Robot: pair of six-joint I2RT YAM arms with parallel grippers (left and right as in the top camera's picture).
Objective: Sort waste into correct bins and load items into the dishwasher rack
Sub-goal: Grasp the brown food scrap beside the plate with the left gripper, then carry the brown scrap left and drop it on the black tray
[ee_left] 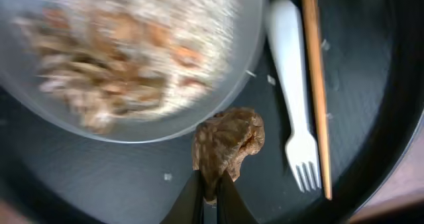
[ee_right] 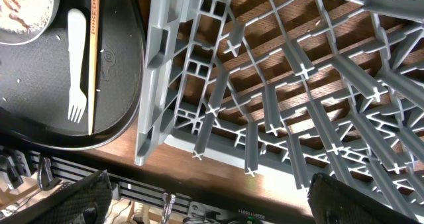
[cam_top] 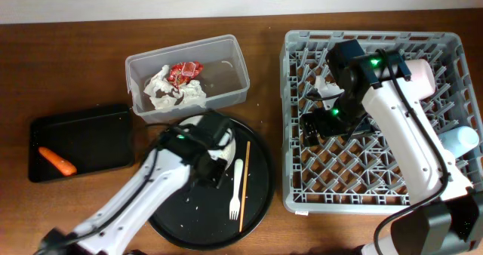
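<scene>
I see left gripper (ee_left: 210,183) clamped on the brown lump (ee_left: 230,141); plate (ee_left: 132,58) blurred. Right gripper (ee_right: 218,192) spread open. Fork (ee_left: 291,85) parallels chopstick (ee_left: 317,85), tines toward robot

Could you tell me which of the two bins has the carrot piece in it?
The shallow black tray at the left: the carrot lies in it. The clear tub holds tissue and a red wrapper instead.

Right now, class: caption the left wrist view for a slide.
Left gripper pinches small brown lump beside crumb-covered plate; fork and chopstick lie on the black tray.
</scene>
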